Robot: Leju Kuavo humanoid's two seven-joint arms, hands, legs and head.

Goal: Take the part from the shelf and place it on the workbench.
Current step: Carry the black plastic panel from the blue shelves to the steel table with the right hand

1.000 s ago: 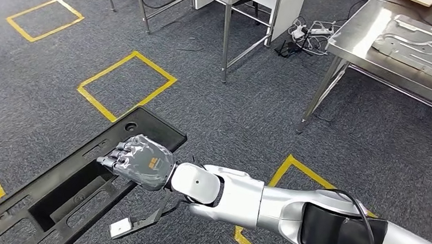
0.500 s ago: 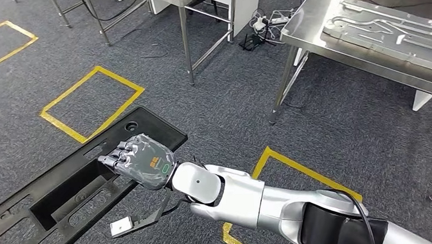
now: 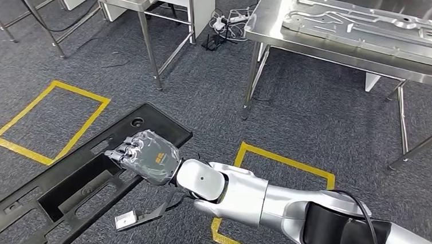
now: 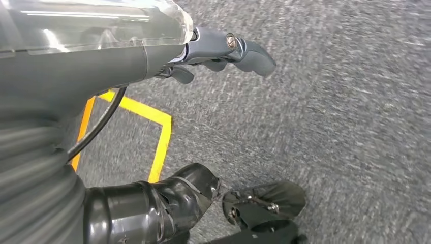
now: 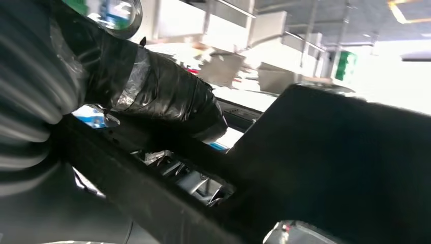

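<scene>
Black plastic, long and flat, the part is carried above the carpet, sticking out to the left of the right robot hand, whose fingers curl over the edge of its cut-out near the far end. Held so far off-centre, it could tip or slip out. Its long end points away from the steel bench, far right. The left robot hand hangs with fingers open, holding nothing.
</scene>
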